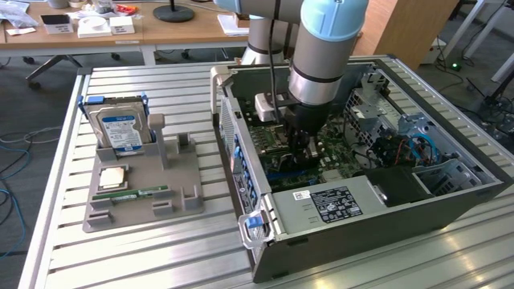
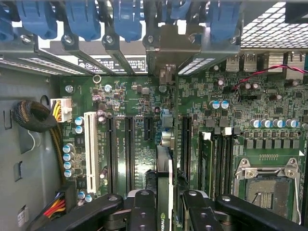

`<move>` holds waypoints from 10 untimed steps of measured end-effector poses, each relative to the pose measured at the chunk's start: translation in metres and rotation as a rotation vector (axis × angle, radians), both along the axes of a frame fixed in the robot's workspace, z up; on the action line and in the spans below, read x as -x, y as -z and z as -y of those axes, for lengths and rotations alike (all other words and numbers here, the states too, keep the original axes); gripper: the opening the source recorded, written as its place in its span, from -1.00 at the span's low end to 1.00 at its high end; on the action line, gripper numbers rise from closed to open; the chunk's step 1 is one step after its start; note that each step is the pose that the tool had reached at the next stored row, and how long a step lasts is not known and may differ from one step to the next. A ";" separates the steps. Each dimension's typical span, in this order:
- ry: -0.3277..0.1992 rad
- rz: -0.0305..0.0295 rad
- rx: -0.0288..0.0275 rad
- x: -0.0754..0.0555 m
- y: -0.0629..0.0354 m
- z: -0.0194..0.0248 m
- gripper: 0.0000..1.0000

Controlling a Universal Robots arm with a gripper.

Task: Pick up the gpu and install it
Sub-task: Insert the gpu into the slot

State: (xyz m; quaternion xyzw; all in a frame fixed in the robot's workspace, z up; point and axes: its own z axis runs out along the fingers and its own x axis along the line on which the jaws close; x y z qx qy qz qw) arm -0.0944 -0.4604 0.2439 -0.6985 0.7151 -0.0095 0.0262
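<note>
**A:** Which step is in hand?

**B:** The install, I'd judge; the pick-up looks done. The gripper (image 1: 301, 153) is down inside the open computer case (image 1: 362, 241); in the wrist view the gpu (image 2: 164, 183) stands on edge between the fingers (image 2: 144, 211), over the motherboard (image 2: 125, 96).

**A:** And the jaws?

**B:** Pinching the gpu, one on each face of the card; not spread wide, not pressed together. Its pale metal bracket (image 2: 168, 45) sits at the rear wall of the case, among the blue clips there.

**A:** Is the card seated?

**B:** I cannot tell; the slot beneath it is hidden by the card itself.

**A:** What does the move call for?

**B:** In my judgement, a straight push along the card's own plane; its lower edge must stay in line with the slot and the bracket with its rear opening; any tilt could jam it or load the board.

**A:** Counts?

**B:** One arm, one gripper, one gpu, one case. On the board: one white slot (image 2: 90, 149); three long dark slots (image 2: 129, 149) clear of the card; one short dark slot (image 2: 148, 129); one processor socket (image 2: 267, 185). On the bench (image 1: 161, 253), toward the exterior view's left of the case, one grey holder (image 1: 136, 211) carrying one hard drive (image 1: 120, 129), one processor chip (image 1: 112, 177) and one green memory stick (image 1: 130, 194).
</note>
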 end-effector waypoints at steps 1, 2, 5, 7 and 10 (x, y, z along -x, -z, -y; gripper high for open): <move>0.000 0.0007 0.0000 0.000 0.0000 0.0000 -0.48; 0.000 0.0016 0.0000 0.001 0.0000 0.0000 -0.48; -0.001 0.0049 0.0001 0.001 0.0000 0.0000 -0.48; -0.002 0.0085 0.0001 0.002 0.0000 0.0000 -0.48; -0.003 0.0130 0.0001 0.003 0.0000 0.0000 -0.48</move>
